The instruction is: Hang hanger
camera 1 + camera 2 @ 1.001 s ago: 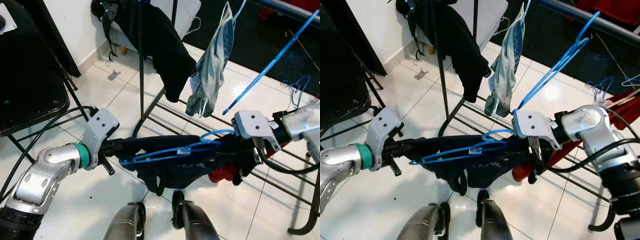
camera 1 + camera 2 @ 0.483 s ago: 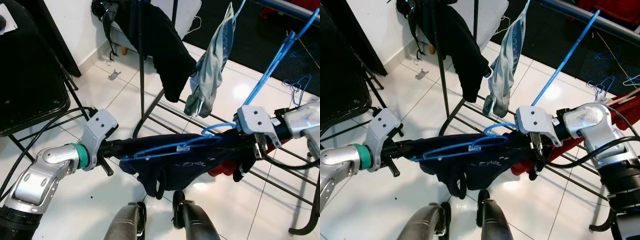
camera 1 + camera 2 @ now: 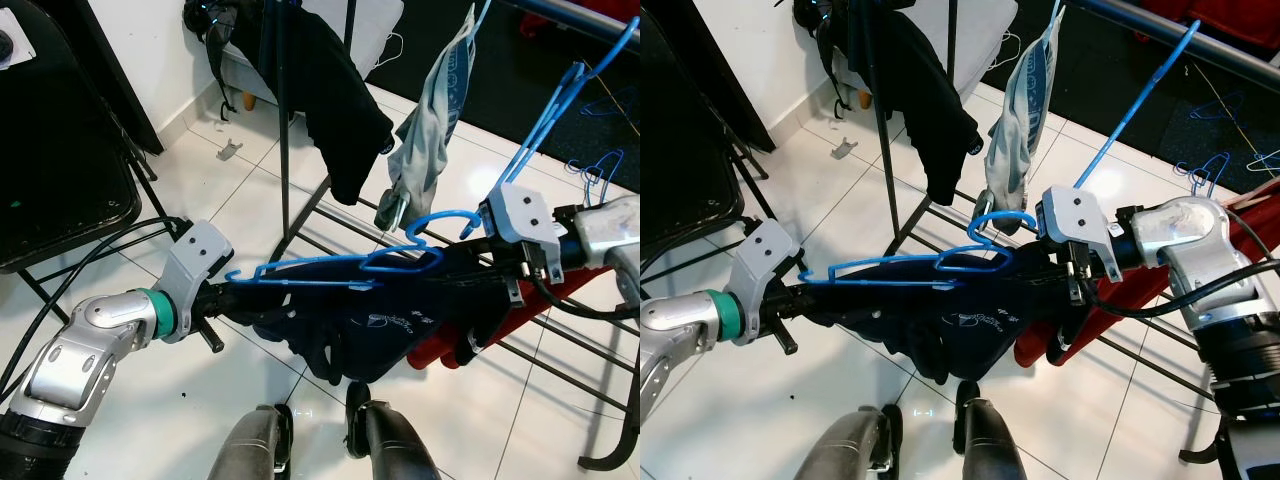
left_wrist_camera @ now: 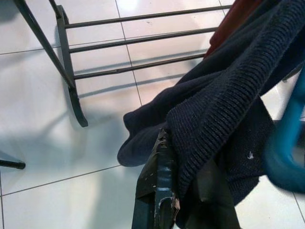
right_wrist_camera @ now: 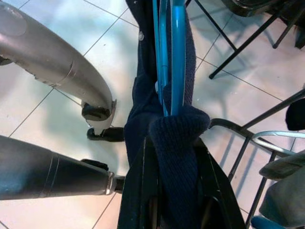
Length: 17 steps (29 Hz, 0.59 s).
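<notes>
A blue plastic hanger point(image 3: 320, 265) carries a dark navy knit sweater point(image 3: 370, 320) and lies almost level between my two arms, above the floor. Its hook point(image 3: 437, 222) stands up near my right wrist. My left gripper point(image 3: 232, 295) is shut on the sweater at the hanger's left end. In the left wrist view one black finger point(image 4: 157, 191) shows under the draped knit point(image 4: 224, 119). My right gripper point(image 3: 478, 272) is shut on the sweater at the hook end, where the knit point(image 5: 178, 138) is pinched between both fingers below the blue hanger point(image 5: 171, 52).
The grey rail point(image 3: 1170, 35) of the clothes rack crosses the top right, with a blue hanger point(image 3: 550, 110) hung on it. A grey-green garment point(image 3: 425, 130) and a black one point(image 3: 330, 90) hang beside the black pole point(image 3: 283, 120). Low rack bars point(image 3: 560, 350) and red cloth point(image 3: 540, 300) lie below my right arm. Black furniture point(image 3: 60, 180) stands on the left.
The hanger and sweater have risen and now lie more level. The hook has turned upright and my right gripper has lifted toward the rail.
</notes>
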### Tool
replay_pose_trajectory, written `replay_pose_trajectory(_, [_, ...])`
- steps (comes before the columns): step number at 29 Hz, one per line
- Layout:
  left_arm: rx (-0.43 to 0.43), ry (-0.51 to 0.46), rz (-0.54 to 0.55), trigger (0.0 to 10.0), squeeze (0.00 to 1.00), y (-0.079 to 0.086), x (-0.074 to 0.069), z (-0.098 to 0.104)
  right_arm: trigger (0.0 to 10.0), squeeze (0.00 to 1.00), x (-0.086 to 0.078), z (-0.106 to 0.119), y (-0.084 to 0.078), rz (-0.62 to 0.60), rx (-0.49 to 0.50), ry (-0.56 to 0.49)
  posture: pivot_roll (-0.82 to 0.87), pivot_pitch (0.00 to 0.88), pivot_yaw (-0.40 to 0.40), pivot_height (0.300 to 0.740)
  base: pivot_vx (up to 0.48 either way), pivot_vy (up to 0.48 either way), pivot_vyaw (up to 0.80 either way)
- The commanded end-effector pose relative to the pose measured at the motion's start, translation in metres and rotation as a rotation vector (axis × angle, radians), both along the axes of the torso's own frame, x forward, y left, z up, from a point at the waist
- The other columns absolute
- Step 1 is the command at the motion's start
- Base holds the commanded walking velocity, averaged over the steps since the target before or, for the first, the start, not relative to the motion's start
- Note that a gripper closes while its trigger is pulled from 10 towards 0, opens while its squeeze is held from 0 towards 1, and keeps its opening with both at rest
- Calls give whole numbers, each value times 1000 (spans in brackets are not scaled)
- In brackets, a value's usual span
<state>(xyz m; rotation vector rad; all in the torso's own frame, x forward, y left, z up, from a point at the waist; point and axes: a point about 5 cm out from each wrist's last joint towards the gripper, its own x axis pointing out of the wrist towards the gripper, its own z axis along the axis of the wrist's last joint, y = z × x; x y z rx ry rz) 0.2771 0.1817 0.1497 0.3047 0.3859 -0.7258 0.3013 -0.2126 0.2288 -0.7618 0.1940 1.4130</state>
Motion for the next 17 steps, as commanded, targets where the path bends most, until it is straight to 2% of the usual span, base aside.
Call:
replay_pose_trajectory(1, [35, 26, 33, 10000, 0, 10, -1, -6, 0, 0, -3, -2, -8, -7, -36, 9, -60, 200, 97, 740, 0, 0, 0])
replay_pose_trajectory(7, [46, 21, 41, 10000, 0, 12, 0, -6, 0, 0, -7, -6, -9, 22, -64, 45, -62, 197, 97, 740, 0, 0, 0])
replay_pose_trajectory(9, [79, 7, 38, 10000, 0, 16, 3, -5, 0, 0, -11, -11, -14, 33, -128, 64, -63, 196, 97, 740, 0, 0, 0])
replay_pose_trajectory(13, [92, -2, 27, 10000, 0, 18, 3, -1, 0, 0, -10, -15, -19, 22, -187, 65, -63, 196, 97, 740, 0, 0, 0])
replay_pose_trajectory(17, [87, -4, 18, 10000, 0, 18, 3, 1, 0, 0, -9, -16, -20, 15, -193, 60, -63, 196, 97, 740, 0, 0, 0])
